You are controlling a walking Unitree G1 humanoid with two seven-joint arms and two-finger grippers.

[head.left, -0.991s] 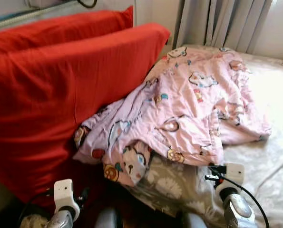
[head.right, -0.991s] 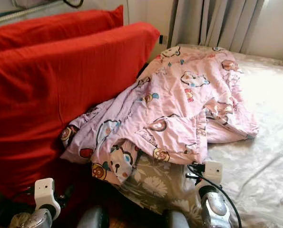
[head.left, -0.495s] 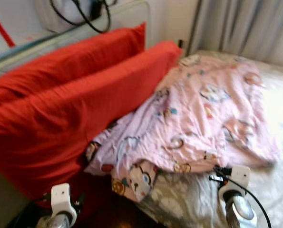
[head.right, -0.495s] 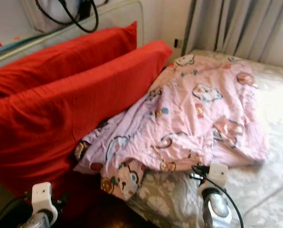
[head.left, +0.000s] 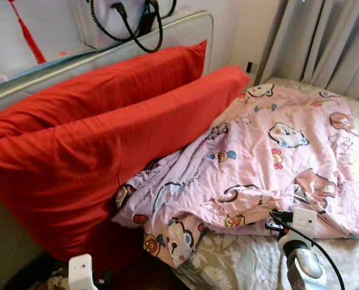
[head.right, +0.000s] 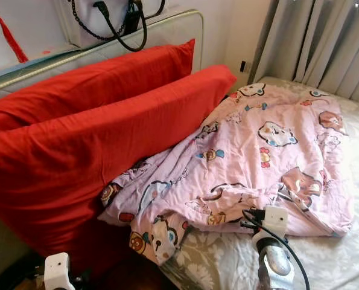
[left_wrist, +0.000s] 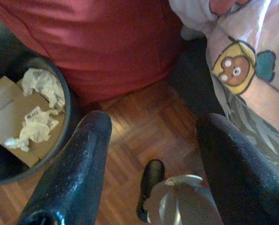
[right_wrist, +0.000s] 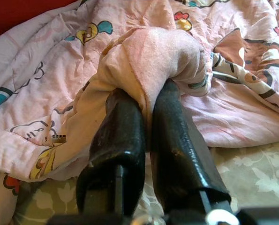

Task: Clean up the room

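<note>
Right wrist view shows the right gripper (right_wrist: 148,117) pinching a fold of the pink blanket (head.left: 270,151), which lies crumpled near the bed's (head.left: 245,272) edge; straightening remains. The left gripper (left_wrist: 153,154) hangs spread, empty.

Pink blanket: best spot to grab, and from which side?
Probably the near bunched edge. The right gripper is already shut on a fold of the pink blanket there, coming from the bed's near side. The crumpled fabric stands up in ridges a two-finger pinch can close on; the flatter spread toward the curtains offers less. The left side leans on the red pillows.
</note>
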